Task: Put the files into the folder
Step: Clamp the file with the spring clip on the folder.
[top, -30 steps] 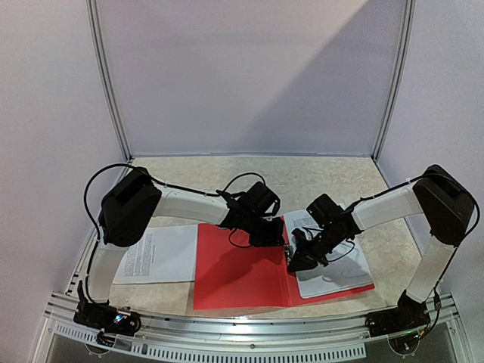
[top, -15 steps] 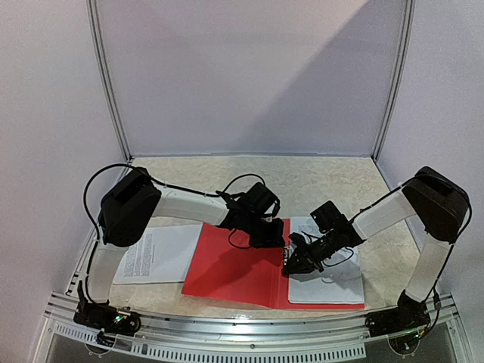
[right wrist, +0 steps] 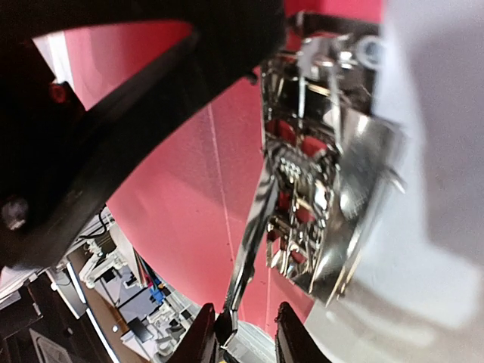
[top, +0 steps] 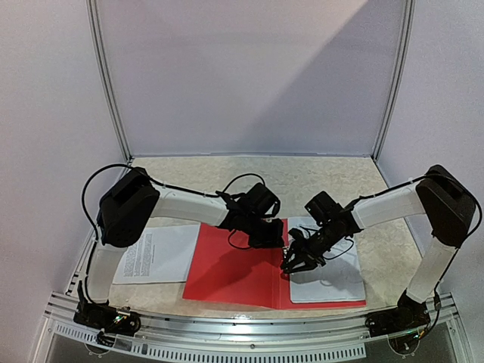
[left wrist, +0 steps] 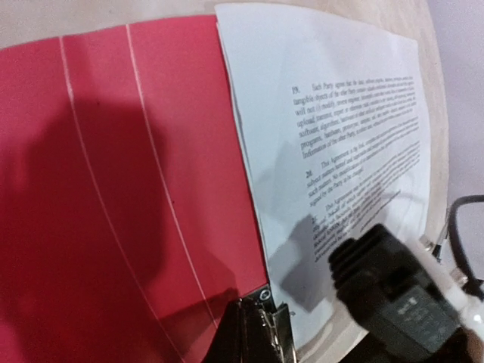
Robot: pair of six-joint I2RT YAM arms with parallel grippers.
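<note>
The red folder [top: 227,274] lies open on the table, with files [top: 330,277] of printed white sheets on its right cover. My left gripper [top: 268,236] is shut, its tip down by the spine at the far end, beside the metal clip [left wrist: 265,321]. In the left wrist view the files [left wrist: 340,113] lie to the right of the red folder [left wrist: 136,189]. My right gripper [right wrist: 247,325] is open at the clip [right wrist: 318,189]. The clip's thin lever [right wrist: 253,249] stands between the fingers, its end against the left fingertip [right wrist: 203,327].
One more printed sheet [top: 155,253] lies on the table left of the folder, partly under the left arm. The booth's walls close in the back and both sides. The arm bases and a metal rail [top: 249,344] run along the near edge.
My right gripper has gone from shut to open around the clip lever. The folder turned slightly, its near left corner swinging further left. The left gripper stayed shut in place.
</note>
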